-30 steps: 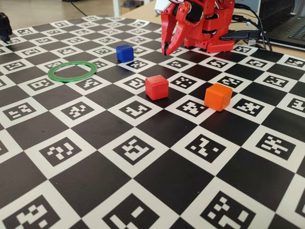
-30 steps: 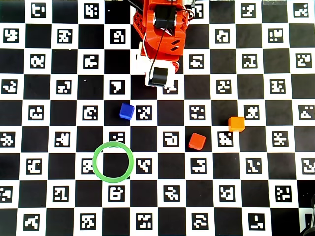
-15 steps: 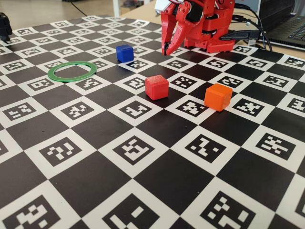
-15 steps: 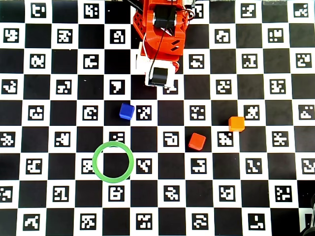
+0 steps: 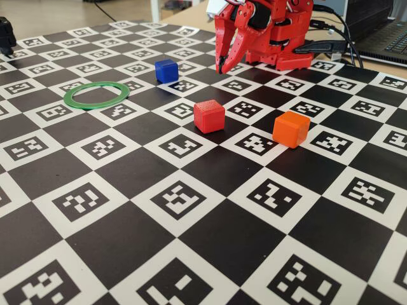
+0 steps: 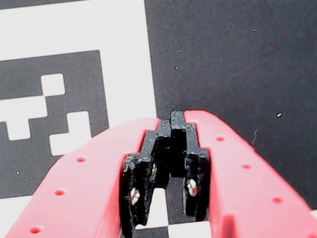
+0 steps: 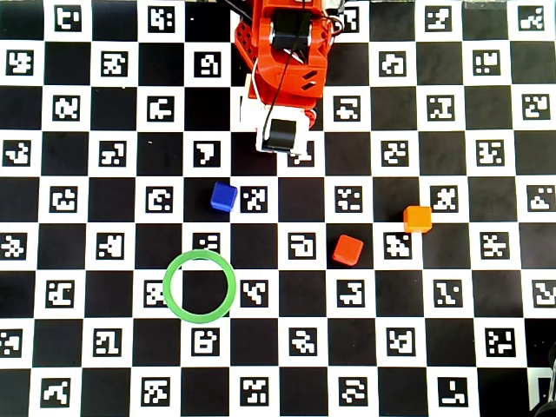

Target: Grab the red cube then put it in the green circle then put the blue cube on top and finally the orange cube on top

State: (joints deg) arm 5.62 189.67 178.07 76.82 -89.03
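Observation:
The red cube (image 5: 209, 116) (image 7: 347, 250) sits on the checkered mat right of centre, and the orange cube (image 5: 291, 129) (image 7: 418, 219) lies further right. Left of the arm's front sits the blue cube (image 5: 166, 70) (image 7: 223, 197). The green circle (image 5: 92, 107) (image 7: 168, 287) lies flat at the left with nothing inside it. My red gripper (image 5: 222, 67) (image 6: 177, 116) hangs tip-down just above the mat at the arm's base, shut, with nothing in it. It is well apart from all three cubes. In the wrist view only the mat shows beneath it.
The red arm (image 7: 282, 61) stands folded at the far middle edge of the marker mat (image 5: 203, 254). A laptop (image 5: 388, 38) and cables (image 5: 331, 44) lie behind it at the right in the fixed view. A dark object (image 5: 5, 35) stands at the far left edge.

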